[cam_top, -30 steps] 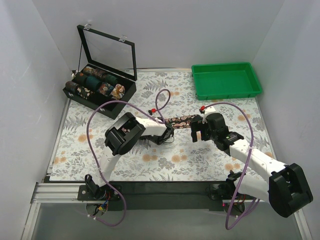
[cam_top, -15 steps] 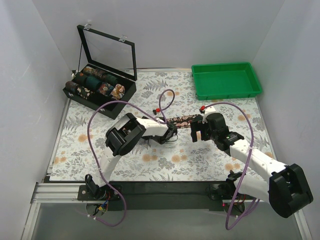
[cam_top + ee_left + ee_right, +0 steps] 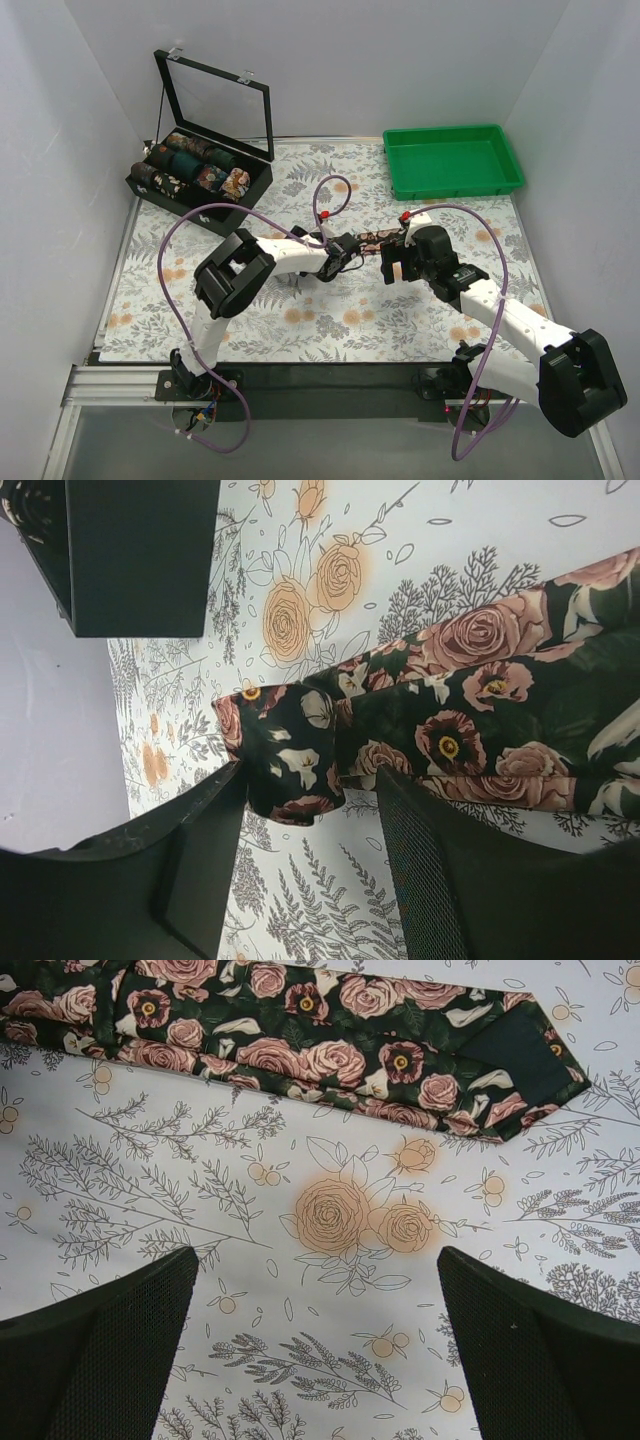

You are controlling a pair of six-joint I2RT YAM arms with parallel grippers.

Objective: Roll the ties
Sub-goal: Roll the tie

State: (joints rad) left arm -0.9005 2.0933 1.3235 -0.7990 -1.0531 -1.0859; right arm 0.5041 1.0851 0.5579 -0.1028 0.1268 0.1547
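Observation:
A dark tie (image 3: 372,238) with pink roses lies as a flat strip on the floral table covering, between my two grippers. In the left wrist view its folded end (image 3: 290,750) sits just at my left gripper's (image 3: 312,780) open fingertips, apart from both pads. The strip runs off to the right (image 3: 500,710). From above, my left gripper (image 3: 345,252) is at the tie's left end. My right gripper (image 3: 315,1260) stands wide open over bare covering, just short of the tie's pointed end (image 3: 520,1060). From above, it (image 3: 397,265) is near the tie's right end.
A black box (image 3: 150,190) with its glass lid upright stands at the back left and holds several rolled ties (image 3: 200,168). A green tray (image 3: 452,160) sits at the back right. Purple cables loop over both arms.
My left gripper has opened and slid right along the tie, its arm stretching out lower. The right arm has stayed put.

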